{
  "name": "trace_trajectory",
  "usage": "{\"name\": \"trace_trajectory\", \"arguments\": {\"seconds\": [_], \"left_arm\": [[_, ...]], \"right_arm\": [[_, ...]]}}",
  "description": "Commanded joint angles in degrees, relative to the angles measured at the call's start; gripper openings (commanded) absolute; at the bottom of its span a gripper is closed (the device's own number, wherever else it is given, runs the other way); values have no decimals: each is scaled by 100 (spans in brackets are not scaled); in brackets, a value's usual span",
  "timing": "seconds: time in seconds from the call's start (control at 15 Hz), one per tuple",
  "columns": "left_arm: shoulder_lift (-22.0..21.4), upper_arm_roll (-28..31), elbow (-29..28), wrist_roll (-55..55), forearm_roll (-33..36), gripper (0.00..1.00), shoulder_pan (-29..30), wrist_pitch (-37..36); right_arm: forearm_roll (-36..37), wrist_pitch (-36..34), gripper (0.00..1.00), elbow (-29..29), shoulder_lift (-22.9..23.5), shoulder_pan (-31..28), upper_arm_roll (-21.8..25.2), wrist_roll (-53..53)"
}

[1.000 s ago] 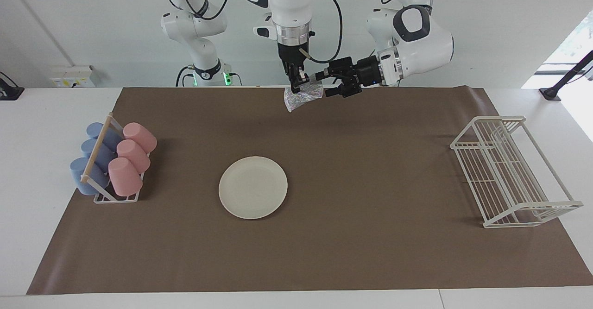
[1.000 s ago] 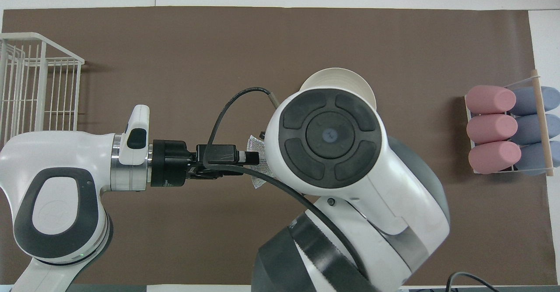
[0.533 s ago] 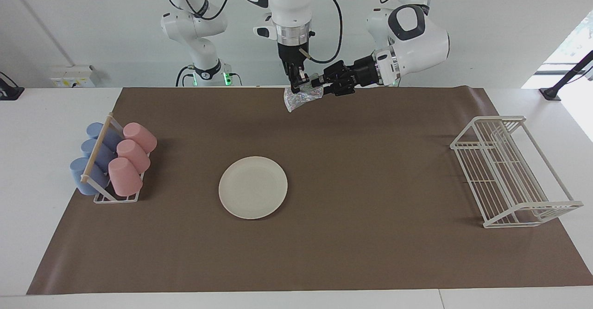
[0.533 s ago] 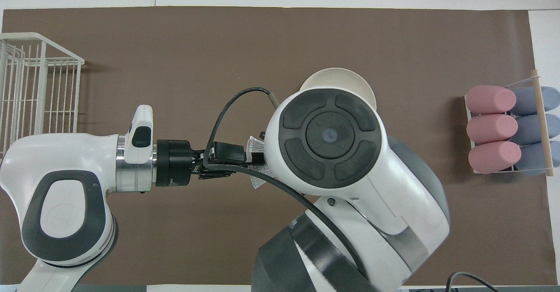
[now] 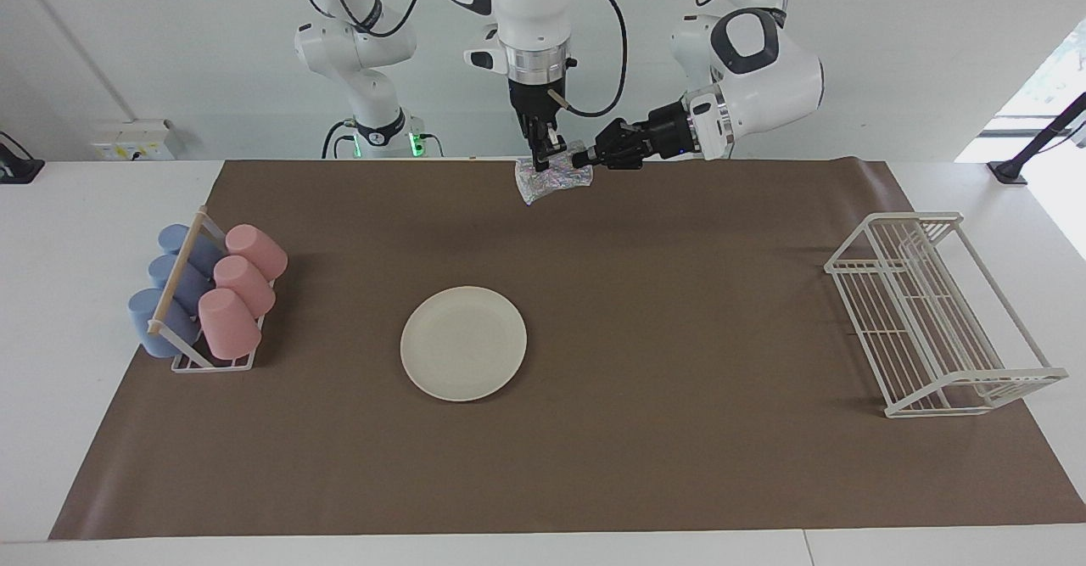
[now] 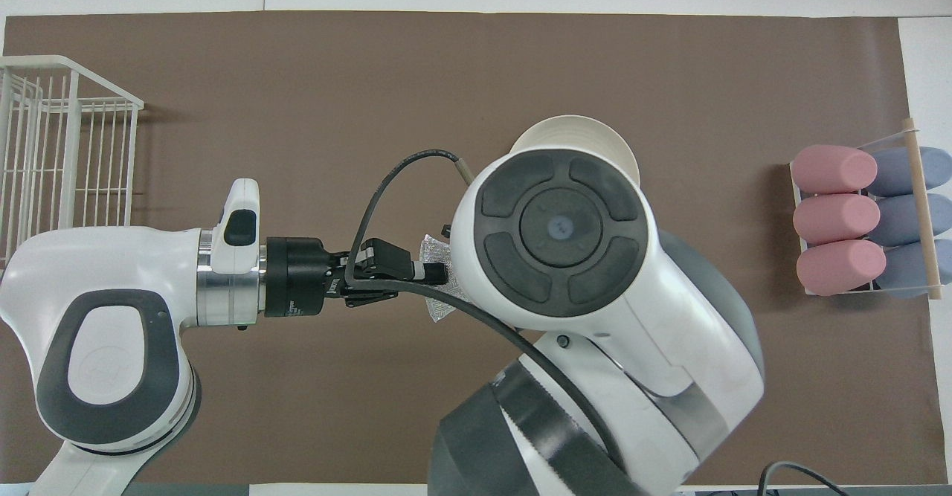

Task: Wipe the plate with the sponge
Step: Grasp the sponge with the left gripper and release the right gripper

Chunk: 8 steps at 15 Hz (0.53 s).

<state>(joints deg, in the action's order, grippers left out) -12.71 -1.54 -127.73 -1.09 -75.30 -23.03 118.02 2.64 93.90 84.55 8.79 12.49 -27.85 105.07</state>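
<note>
From across the desk, my right pincer (image 5: 543,152) hung shut on the sponge (image 5: 551,181) while my left pincer (image 5: 582,158) pinched its other end, the plate (image 5: 463,343) lying well below them on the mat; from overhead, the sponge (image 6: 440,308) peeked out beside my left pincer (image 6: 439,271).

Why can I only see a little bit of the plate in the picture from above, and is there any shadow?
In the overhead view the right arm's big wrist covers most of the plate; only its rim shows. In the facing view the plate is whole, and a faint soft shadow lies on the brown mat beside the rack of cups.
</note>
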Motion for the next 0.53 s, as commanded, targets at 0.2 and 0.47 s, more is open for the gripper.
{"name": "trace_trajectory", "arguments": {"seconds": [0.2,0.47], "left_arm": [[-127,92,-67,-216,-55,0,-18,90],[-197,110,-50,-550,199,0,438,46]], "right_arm": [[-71,-178,100,105,-280,-413,25,-1240],[-79,-599,100,132,-517,-1325,33,-3531]]}}
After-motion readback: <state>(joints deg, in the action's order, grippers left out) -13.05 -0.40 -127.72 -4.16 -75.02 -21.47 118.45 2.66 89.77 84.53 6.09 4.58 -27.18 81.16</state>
